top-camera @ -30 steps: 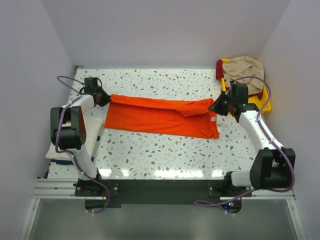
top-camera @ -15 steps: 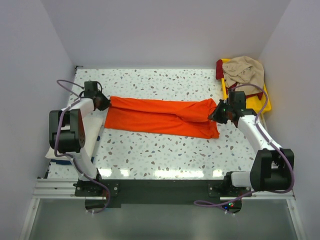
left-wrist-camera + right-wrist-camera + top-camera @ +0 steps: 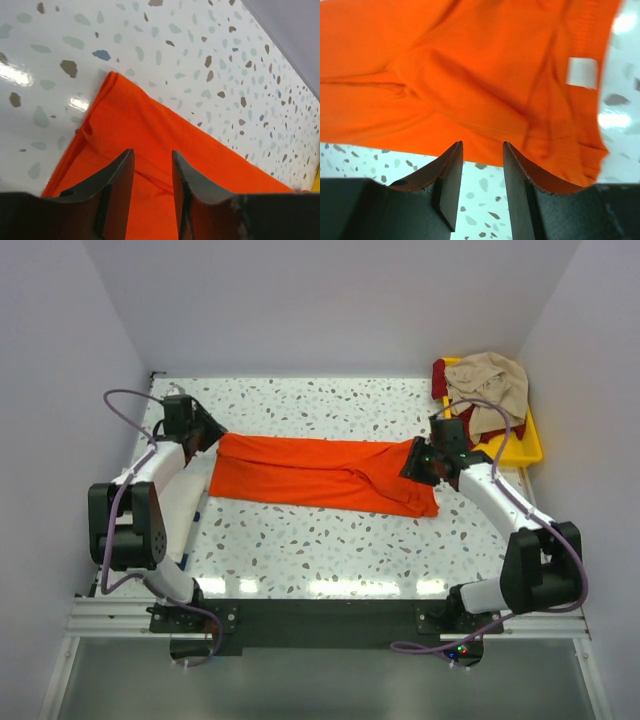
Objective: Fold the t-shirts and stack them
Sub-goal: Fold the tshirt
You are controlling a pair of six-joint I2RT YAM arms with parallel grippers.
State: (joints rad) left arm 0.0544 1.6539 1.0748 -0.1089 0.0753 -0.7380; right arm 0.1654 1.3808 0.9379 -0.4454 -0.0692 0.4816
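A bright orange t-shirt point(image 3: 320, 475) lies folded into a long band across the speckled table. Its left end fills the left wrist view point(image 3: 165, 150), and its right end with a small white neck tag point(image 3: 582, 73) fills the right wrist view. My left gripper point(image 3: 208, 430) hovers over the band's left end, open, with nothing between the fingers point(image 3: 152, 155). My right gripper point(image 3: 418, 462) hovers at the band's right end, open and empty point(image 3: 482, 147). A beige t-shirt point(image 3: 490, 380) and a dark red one point(image 3: 440, 375) are heaped in the yellow tray.
The yellow tray point(image 3: 525, 445) stands at the back right corner beside the right wall. A white cloth point(image 3: 170, 510) lies at the table's left edge under the left arm. White walls close in on three sides.
Both grippers have opened and let go of the orange t-shirt's ends. The shirt now lies flat, and the right gripper has shifted slightly left over it.
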